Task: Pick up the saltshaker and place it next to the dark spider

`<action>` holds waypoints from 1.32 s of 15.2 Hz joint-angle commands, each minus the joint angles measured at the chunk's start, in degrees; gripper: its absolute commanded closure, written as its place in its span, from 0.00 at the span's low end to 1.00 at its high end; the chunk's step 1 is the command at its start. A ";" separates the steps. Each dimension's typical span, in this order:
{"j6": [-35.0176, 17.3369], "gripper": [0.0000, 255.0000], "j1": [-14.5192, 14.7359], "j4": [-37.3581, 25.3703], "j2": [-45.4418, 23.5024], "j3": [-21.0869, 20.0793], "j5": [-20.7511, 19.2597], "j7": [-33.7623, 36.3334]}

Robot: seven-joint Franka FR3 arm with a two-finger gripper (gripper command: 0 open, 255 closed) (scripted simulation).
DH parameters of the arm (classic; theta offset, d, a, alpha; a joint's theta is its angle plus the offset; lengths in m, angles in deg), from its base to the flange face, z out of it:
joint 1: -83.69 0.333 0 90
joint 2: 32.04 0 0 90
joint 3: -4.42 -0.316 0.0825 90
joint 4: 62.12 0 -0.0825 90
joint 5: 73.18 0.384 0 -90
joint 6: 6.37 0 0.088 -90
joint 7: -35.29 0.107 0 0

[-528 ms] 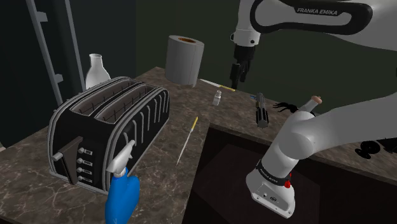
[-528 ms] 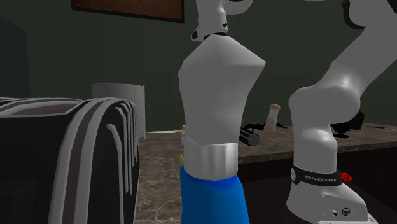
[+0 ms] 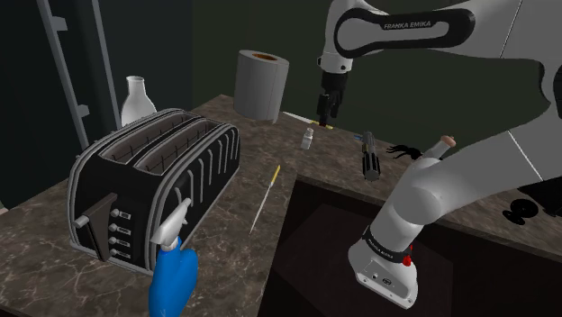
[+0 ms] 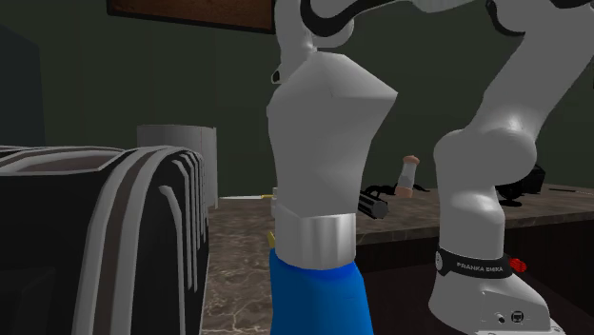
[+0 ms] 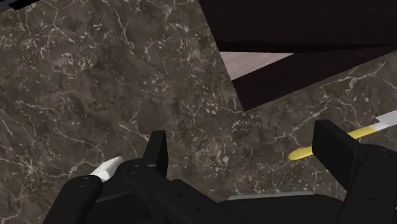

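With the tool (image 3: 326, 110) spread apart and empty above the worktop (image 3: 230, 216), lower straight over the small saltshaker (image 3: 307, 138) standing near the yellow-handled knife (image 3: 302, 118), then close gently around its body.

Readable text: "FRANKA EMIKA", twice, both on the robot.
White capitals "FRANKA EMIKA" sit on the dark cover of the upper arm link (image 3: 405, 24) in the shoulder view. The same words, small and white, run along the black band (image 4: 473, 269) round the arm's base column in the second exterior view. Marks on the buttons of the toaster (image 3: 158, 171) are too small to read.
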 commanded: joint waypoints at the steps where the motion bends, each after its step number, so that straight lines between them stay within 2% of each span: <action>1: -2.37 0.00 -0.66 -1.21 -3.52 1.62 -1.00 -1.75; 9: -10.91 0.00 -2.77 -8.64 -19.43 7.25 -2.59 -8.43; 18: -16.52 0.00 -5.58 -22.45 -39.06 11.33 0.08 -16.62; 20: -17.29 0.00 -5.73 -22.00 -39.39 11.35 0.10 -16.68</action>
